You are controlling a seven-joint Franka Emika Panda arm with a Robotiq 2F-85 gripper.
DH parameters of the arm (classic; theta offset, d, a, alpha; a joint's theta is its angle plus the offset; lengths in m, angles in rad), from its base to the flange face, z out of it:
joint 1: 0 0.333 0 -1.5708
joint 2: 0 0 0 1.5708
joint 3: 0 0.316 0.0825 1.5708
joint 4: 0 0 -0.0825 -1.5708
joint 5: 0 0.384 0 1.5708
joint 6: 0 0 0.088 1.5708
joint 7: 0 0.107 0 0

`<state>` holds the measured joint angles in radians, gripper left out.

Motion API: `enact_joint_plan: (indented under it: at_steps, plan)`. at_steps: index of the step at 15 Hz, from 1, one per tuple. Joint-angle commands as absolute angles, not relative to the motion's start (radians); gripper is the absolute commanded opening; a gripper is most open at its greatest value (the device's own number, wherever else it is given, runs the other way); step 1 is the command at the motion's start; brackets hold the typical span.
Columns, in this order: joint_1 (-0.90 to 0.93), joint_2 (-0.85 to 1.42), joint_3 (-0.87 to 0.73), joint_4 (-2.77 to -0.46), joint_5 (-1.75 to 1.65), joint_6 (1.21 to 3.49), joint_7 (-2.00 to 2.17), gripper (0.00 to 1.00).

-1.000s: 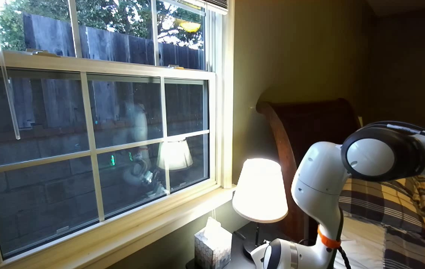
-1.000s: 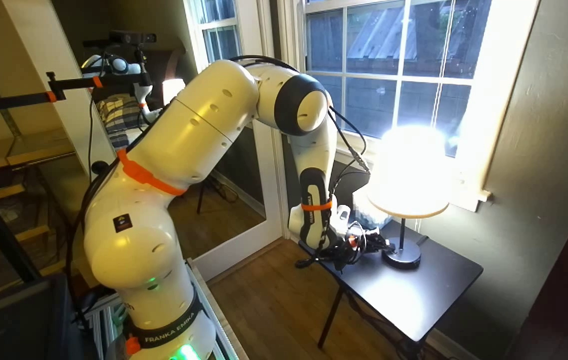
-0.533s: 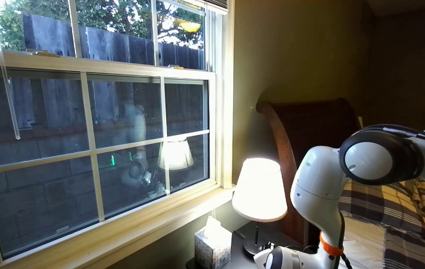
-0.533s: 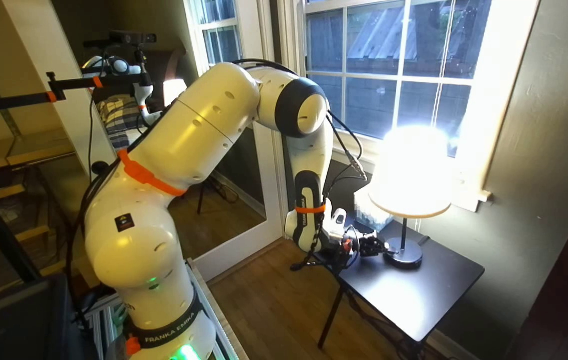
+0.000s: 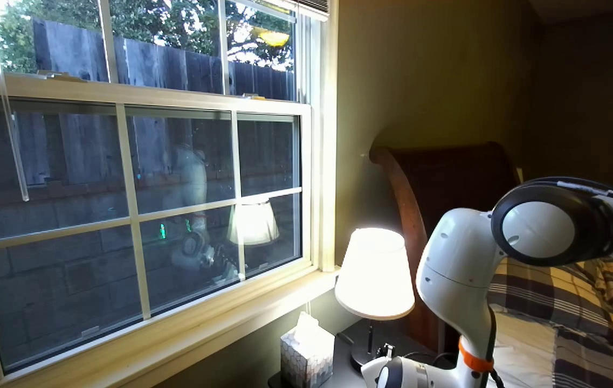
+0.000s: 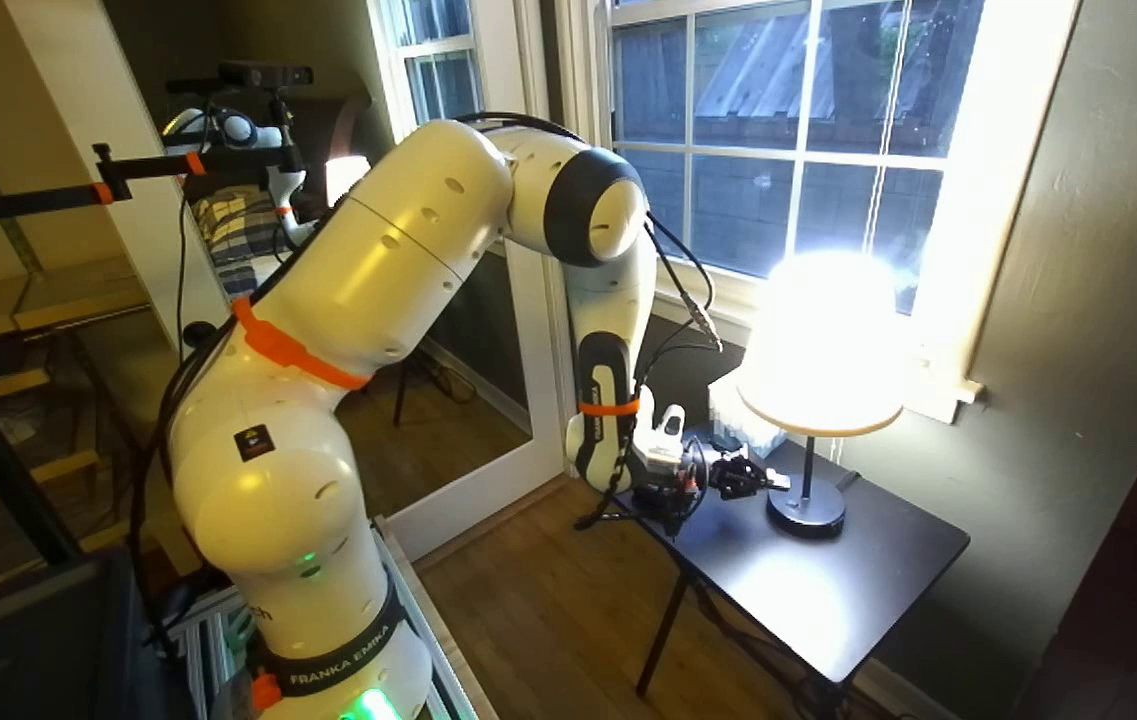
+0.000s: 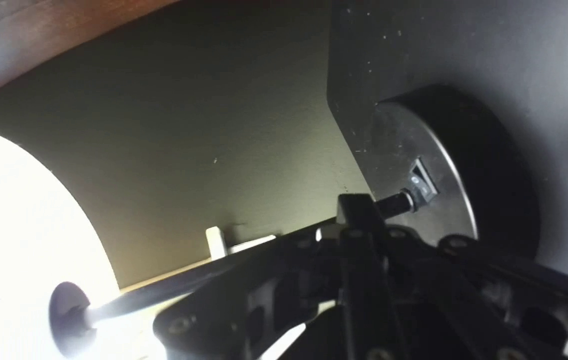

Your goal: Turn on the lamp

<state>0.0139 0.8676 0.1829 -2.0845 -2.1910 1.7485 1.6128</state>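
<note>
Honestly, we've got fingers [image 7: 358, 212] pressed together; the lamp [image 6: 821, 360], at right in an exterior view, already glows, so poking its switch [image 7: 420, 184] could turn it off.

The lamp [image 6: 818, 390] is lit, its shade [image 7: 24, 210] washed out to white in every view. In an exterior view, glare whitens the table [image 6: 813, 610], lower right. In an exterior view, daylight shows through the window [image 5: 177, 98], upper left; the upper right is dim. The gripper [image 7: 361, 207] is blurred, bottom of the wrist view.
</note>
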Motion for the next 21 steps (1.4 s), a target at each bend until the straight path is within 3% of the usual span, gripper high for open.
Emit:
enact_joint_plan:
  at_steps: [1,6,11,18,19,21]
  plan:
    - [0.054,0.799,0.202,-2.13,-2.061,1.66,1.543,0.0]
    - [0.078,0.708,0.26,-2.135,-1.861,1.677,1.368,0.0]
    - [0.045,0.545,0.326,-2.153,-1.764,1.981,1.289,0.0]
    - [0.027,0.311,0.302,-2.178,-1.456,2.473,1.081,0.0]
    - [0.02,0.277,0.29,-2.189,-1.411,2.551,1.054,0.26]
    - [-0.056,0.203,0.308,-2.237,-1.365,2.723,0.997,0.34]
